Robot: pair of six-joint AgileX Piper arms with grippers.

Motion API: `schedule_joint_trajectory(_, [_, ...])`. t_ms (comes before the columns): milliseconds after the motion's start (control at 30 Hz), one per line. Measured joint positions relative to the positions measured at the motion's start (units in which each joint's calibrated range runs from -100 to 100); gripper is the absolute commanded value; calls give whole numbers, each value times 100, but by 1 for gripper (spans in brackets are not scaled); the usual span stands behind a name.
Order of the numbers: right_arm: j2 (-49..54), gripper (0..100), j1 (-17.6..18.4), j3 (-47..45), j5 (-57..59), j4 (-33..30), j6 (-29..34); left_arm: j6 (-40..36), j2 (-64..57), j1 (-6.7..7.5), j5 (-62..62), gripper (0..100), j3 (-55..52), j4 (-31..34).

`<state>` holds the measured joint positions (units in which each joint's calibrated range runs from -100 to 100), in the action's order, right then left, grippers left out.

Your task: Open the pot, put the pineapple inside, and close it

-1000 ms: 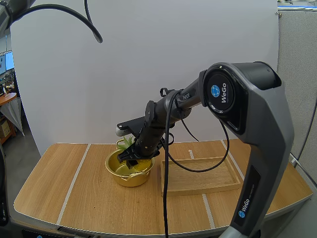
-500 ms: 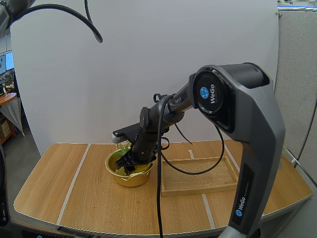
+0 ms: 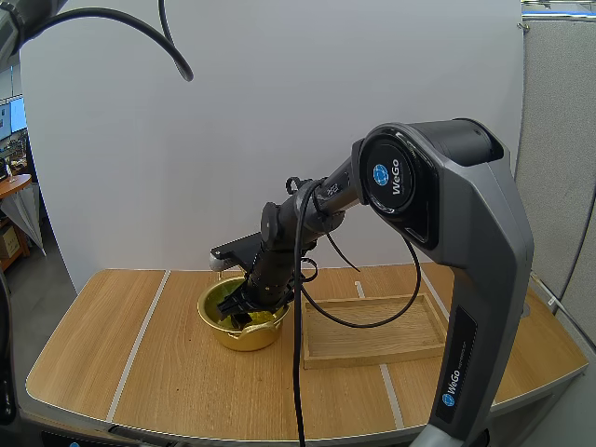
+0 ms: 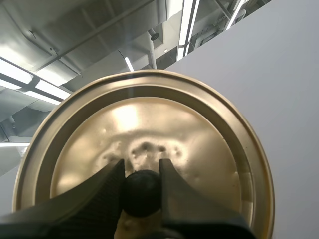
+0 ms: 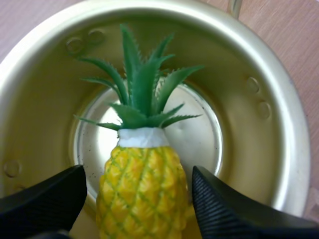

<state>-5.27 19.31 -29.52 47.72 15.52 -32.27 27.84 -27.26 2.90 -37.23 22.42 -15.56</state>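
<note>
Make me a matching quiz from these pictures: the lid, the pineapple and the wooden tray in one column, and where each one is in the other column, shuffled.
Things:
1. lid
2. pineapple
3. wooden tray

Places:
A. on the table, beside the pot
B. knob pinched by the left gripper
C. in the pot, between the open fingers of the right gripper

Pairs: 1-B, 2-C, 3-A

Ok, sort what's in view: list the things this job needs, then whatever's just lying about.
Job in hand:
- pot, open
- pineapple, in the pot, between the fingers of the right gripper
- lid, held by its knob in the left gripper

Lying about:
- wooden tray, beside the pot
- table
</note>
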Motion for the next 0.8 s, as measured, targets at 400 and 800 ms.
schedule_joint_trajectory(400, [1467,100,0,0,394,-11,89,0,0,0,0,0,0,0])
schedule_joint_trajectory(800, [4337,100,0,-100,1977,-11,205,0,0,0,0,0,0,0])
